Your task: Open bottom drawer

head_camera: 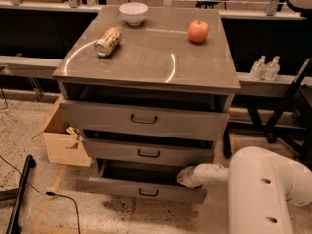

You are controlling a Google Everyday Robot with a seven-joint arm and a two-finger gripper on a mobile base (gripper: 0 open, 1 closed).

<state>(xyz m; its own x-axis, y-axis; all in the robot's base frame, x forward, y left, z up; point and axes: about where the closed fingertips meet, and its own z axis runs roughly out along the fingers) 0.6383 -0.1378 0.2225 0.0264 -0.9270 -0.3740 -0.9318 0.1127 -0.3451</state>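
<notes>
The bottom drawer (146,191) of the grey cabinet has the shallowest front and a small dark bar handle (148,193). It stands pulled out, with a dark gap showing above its front. My gripper (183,177) reaches in from the right, at the drawer's top right edge, behind the front panel. The white arm (265,191) fills the lower right corner. The middle drawer (148,152) and the tall top drawer (144,118) also stand slightly out.
On the cabinet top (146,57) lie a tipped can (108,41), a white bowl (133,12) and an apple (198,31). A cardboard box (61,140) stands at the cabinet's left. A black pole (19,194) and a cable lie on the floor. Two bottles (265,67) stand on the right.
</notes>
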